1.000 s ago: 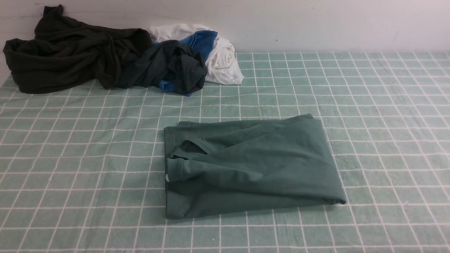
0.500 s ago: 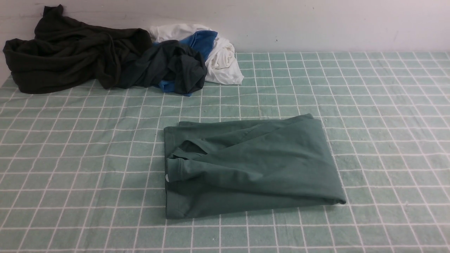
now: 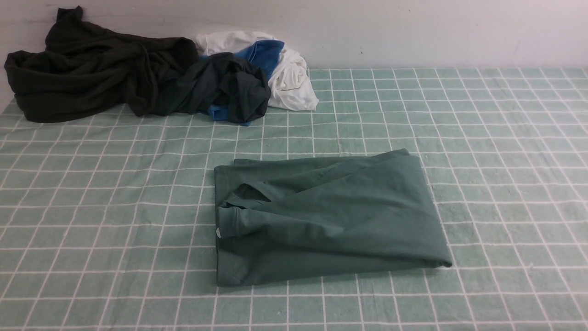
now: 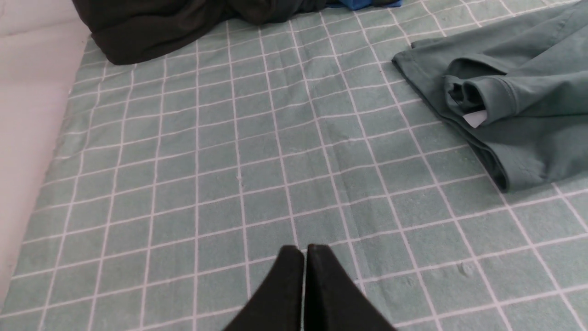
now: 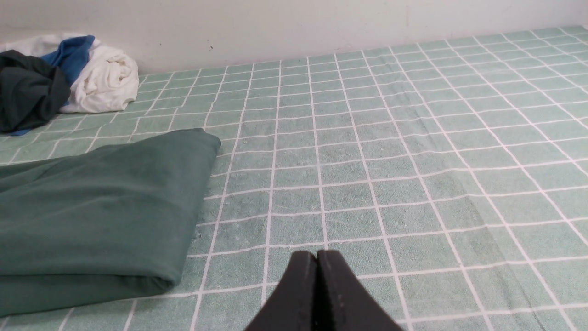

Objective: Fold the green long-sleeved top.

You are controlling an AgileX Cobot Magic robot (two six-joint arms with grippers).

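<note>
The green long-sleeved top (image 3: 321, 220) lies folded into a rough rectangle near the middle of the checked tabletop (image 3: 505, 138), its collar end toward the robot's left. Both hands sit well apart from it, empty, fingers pressed together: the left hand (image 4: 305, 250) off its collar side, the right hand (image 5: 317, 255) off its opposite edge. Behind, against the wall, sits a pile of dark, white and blue clothes (image 3: 151, 78).

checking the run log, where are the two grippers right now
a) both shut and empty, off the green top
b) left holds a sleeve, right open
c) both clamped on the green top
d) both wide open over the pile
a: the left gripper and right gripper have their fingers pressed together over bare checked cloth, clear of the folded green top.
</note>
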